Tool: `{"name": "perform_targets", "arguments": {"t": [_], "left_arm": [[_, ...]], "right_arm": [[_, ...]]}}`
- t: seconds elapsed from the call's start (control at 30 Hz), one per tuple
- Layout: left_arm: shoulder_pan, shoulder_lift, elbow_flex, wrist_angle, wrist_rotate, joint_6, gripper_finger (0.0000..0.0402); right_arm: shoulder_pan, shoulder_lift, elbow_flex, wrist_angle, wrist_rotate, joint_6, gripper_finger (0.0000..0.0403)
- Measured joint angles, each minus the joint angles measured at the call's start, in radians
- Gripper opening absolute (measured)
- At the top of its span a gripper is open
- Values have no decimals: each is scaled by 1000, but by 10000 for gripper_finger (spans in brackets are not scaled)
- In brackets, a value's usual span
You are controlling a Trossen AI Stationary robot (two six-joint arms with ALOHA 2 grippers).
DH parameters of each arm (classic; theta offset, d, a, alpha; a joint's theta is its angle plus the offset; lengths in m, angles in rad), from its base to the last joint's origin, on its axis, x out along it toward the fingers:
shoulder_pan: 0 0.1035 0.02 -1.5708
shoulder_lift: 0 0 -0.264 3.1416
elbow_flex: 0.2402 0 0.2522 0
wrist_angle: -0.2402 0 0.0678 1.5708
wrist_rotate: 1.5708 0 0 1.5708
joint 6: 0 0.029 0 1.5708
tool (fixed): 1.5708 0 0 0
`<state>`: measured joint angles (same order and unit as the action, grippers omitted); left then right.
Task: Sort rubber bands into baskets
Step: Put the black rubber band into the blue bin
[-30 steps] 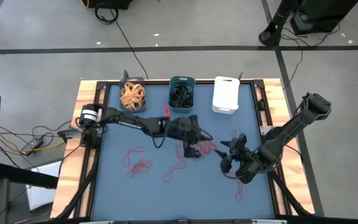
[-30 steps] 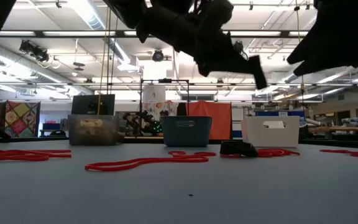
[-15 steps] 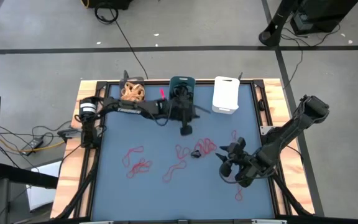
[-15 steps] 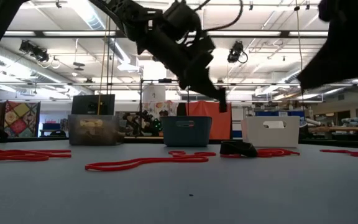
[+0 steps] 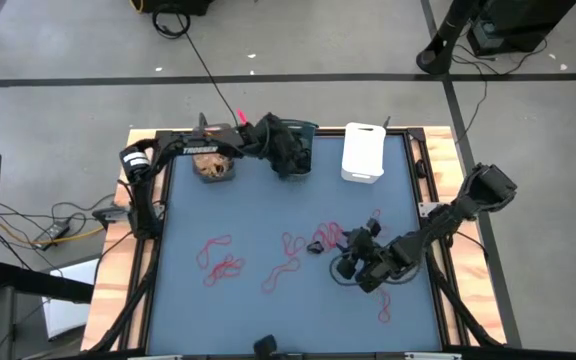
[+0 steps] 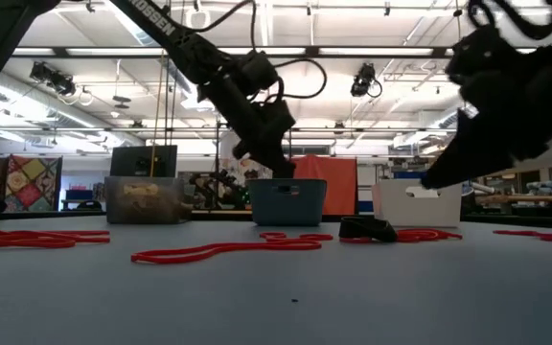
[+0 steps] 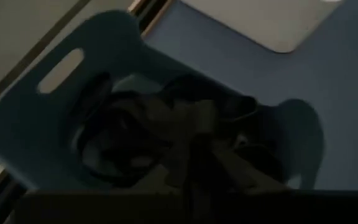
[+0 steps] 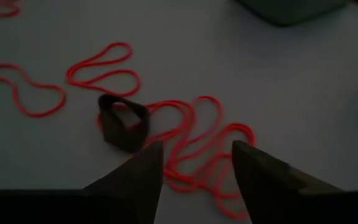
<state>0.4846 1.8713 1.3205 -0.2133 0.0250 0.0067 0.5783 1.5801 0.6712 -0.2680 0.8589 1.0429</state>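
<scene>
Three baskets stand along the table's far edge: a dark grey one (image 5: 213, 162) with tan rubber bands, a teal one (image 5: 294, 143) with black bands (image 7: 142, 137), and a white one (image 5: 364, 152). My left gripper (image 5: 286, 160) hangs over the teal basket (image 6: 287, 201). Red bands (image 5: 330, 236) lie loose on the blue table top, with one black band (image 8: 123, 121) among them. My right gripper (image 8: 194, 165) is open and empty just above that red pile, on its right side (image 5: 353, 260).
More red bands lie at the table's left middle (image 5: 220, 260), centre (image 5: 283, 270), near right (image 5: 383, 310) and by the white basket (image 5: 376, 215). Wooden rails (image 5: 140, 250) frame the table. Black cables trail from both arms.
My left gripper has swung from the red bands at the table's middle toward the far edge and now hangs over the teal basket. My right gripper has moved toward the table's left, closer to the red pile and the black band, which lie as before.
</scene>
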Motion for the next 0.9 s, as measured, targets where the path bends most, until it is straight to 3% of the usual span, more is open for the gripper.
{"name": "perform_targets", "arguments": {"t": [0.23, 0.4, 0.7, 0.9], "left_arm": [[40, 0, 0, -20, 6, -11, 163], [39, -2, 0, -18, 3, -11, 219], [-9, -2, 0, -54, 6, 20, 230], [-86, -2, 0, -69, 7, 40, 227]], "right_arm": [[-107, 31, 0, 205, -114, -246, 227], [-159, 34, 0, 224, -130, -318, 228], [-250, 39, 0, 262, -347, -486, 197], [-257, 39, 0, 342, -413, -562, 178]]}}
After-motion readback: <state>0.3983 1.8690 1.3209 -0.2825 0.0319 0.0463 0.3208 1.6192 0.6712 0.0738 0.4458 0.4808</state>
